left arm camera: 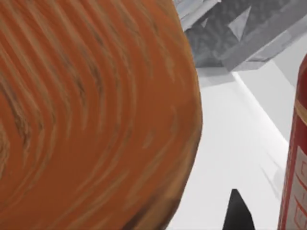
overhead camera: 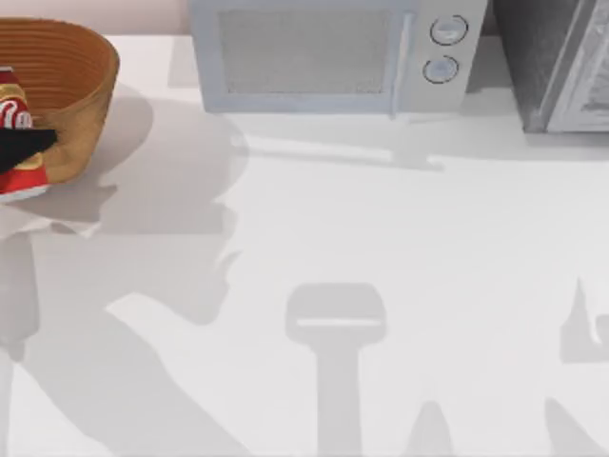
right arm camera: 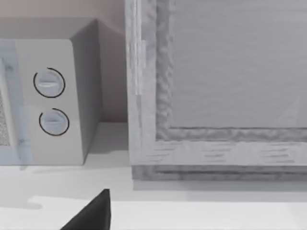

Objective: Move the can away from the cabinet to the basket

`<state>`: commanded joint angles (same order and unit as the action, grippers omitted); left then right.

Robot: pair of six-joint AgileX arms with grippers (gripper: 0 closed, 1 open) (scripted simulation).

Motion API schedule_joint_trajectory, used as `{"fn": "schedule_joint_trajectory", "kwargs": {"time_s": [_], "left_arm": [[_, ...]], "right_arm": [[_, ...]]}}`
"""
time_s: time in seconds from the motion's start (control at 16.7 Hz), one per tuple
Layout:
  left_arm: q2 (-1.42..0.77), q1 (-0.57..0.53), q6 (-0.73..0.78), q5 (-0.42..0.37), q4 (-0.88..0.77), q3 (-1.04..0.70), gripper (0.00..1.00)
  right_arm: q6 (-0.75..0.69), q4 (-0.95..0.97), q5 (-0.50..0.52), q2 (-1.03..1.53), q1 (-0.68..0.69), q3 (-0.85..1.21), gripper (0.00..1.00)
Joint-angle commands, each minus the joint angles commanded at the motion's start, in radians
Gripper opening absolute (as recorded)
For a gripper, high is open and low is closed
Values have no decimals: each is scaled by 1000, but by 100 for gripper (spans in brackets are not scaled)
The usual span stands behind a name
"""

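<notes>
L end effector (overhead camera: 21, 150) w/ can (overhead camera: 13, 114), over basket (overhead camera: 81, 67) rim, grip probably closed

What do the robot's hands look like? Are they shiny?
Not shiny: they are plain matte black, with no markings or cables to see. The left gripper is a flat dark bar by the can, and its finger ends in a sharp point. The right gripper shows a black wedge too.

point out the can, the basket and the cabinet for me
can (overhead camera: 13, 114): top view, on its red label side.
basket (overhead camera: 71, 67): top view, on its ribbed inner wall.
cabinet (right arm camera: 230, 62): right wrist view, on its pale door panel.
</notes>
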<state>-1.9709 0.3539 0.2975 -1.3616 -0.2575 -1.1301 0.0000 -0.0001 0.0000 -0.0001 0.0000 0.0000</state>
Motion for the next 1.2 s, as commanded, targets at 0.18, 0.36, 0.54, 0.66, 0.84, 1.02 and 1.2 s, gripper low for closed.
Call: {"fn": "schedule_joint_trajectory", "kwargs": {"time_s": [0.18,0.36,0.54,0.66,0.84,1.02,1.2], "left_arm": [[-16,3,-8,43,100,-75,0],[-29,7,-18,88,288,-159,0],[-43,7,-28,134,468,-245,0],[-52,5,-37,167,537,-297,0],[-57,4,-43,187,564,-321,0],[-57,4,-43,187,564,-321,0],[-57,4,-43,187,564,-321,23]], "right_arm": [[0,0,0,0,0,0,100],[0,0,0,0,0,0,100],[0,0,0,0,0,0,100],[0,0,0,0,0,0,100],[0,0,0,0,0,0,100],[0,0,0,0,0,0,100],[0,0,0,0,0,0,100]]}}
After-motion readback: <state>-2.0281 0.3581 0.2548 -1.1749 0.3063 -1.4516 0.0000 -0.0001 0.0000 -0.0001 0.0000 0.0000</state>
